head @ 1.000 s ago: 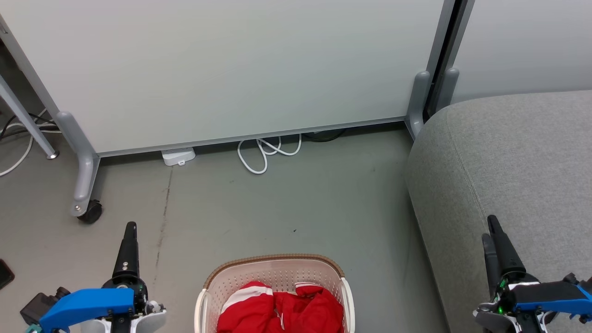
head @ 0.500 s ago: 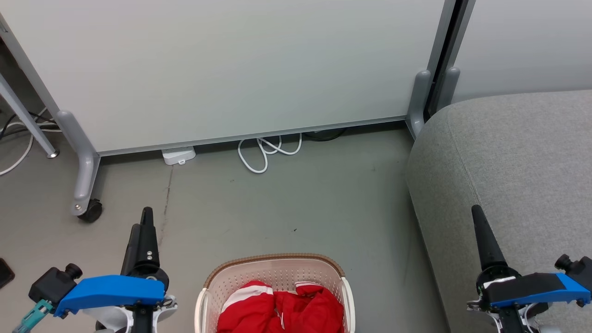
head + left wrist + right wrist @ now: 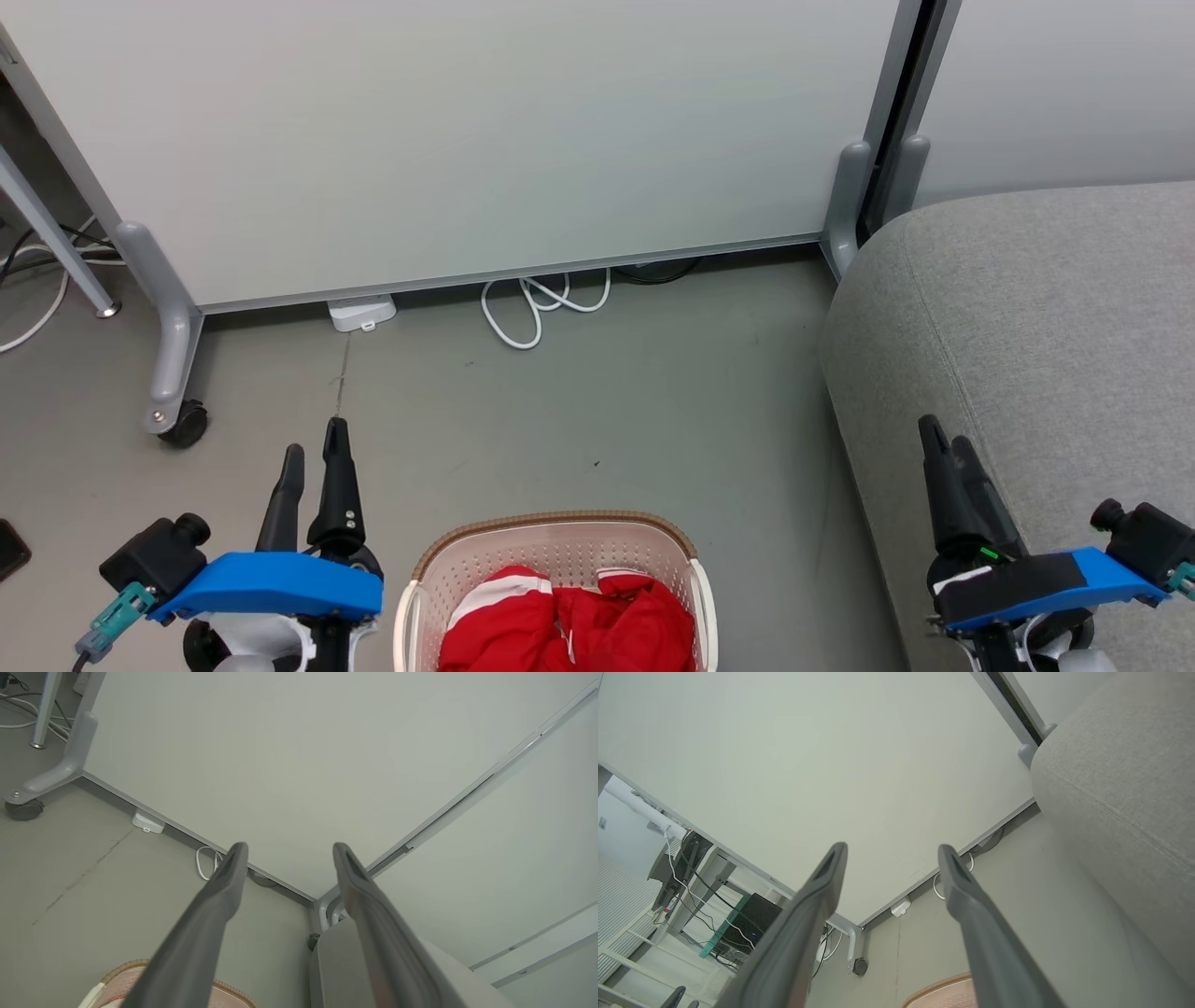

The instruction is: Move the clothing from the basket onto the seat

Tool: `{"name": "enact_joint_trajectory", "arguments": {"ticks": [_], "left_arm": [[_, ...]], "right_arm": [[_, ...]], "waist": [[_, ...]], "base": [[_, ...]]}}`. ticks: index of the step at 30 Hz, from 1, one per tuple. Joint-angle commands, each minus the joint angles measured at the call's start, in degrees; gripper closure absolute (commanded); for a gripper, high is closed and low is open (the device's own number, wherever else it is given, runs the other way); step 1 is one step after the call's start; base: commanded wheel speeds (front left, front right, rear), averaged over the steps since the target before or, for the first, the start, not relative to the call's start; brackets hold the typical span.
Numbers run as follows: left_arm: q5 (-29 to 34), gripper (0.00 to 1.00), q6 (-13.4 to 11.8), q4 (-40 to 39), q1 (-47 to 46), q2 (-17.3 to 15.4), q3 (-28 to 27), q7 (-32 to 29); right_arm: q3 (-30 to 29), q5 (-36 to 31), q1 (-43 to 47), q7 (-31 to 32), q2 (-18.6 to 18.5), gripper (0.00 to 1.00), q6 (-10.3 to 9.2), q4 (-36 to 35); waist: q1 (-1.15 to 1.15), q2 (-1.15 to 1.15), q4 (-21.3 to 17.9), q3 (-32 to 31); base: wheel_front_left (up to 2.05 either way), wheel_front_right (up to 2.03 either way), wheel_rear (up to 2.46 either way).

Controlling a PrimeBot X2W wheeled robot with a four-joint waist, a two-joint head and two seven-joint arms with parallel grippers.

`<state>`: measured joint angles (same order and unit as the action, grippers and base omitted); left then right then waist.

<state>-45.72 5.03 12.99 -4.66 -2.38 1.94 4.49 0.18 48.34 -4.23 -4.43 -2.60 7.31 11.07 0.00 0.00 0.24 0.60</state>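
The left claw stands wide open with nothing between its fingers, poised above the bare grey floor. The right claw is also spread wide and empty. It hangs over the rounded front edge of the seat, which stretches away ahead of it and to its right. Between the two claws, back from their fingertips and nearer the left one, sits the basket, apart from both. The clothing lies bunched inside it, red with white stripes; any lettering is too folded to read. Well ahead of the claws, a white cable loops under a pale partition panel.
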Motion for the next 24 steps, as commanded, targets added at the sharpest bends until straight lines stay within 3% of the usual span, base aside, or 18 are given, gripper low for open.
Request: {"name": "enact_joint_trajectory", "arguments": {"ticks": [1,24], "left_arm": [[1.84,0.0,-0.27,-0.45,-1.7,-0.44,0.31,0.54],[17.76,0.0,-1.02,0.87,-2.37,-0.51,3.05,4.38]], "right_arm": [[0.24,-1.9,-1.24,-0.61,-0.3,0.0,0.15,-0.36],[1.93,-18.62,-1.84,-4.4,-0.35,0.0,0.17,2.83]], "waist": [[0.0,0.0,0.02,0.0],[0.0,0.0,0.29,0.1]], "base": [[0.0,0.0,0.0],[0.0,0.0,0.0]]}}
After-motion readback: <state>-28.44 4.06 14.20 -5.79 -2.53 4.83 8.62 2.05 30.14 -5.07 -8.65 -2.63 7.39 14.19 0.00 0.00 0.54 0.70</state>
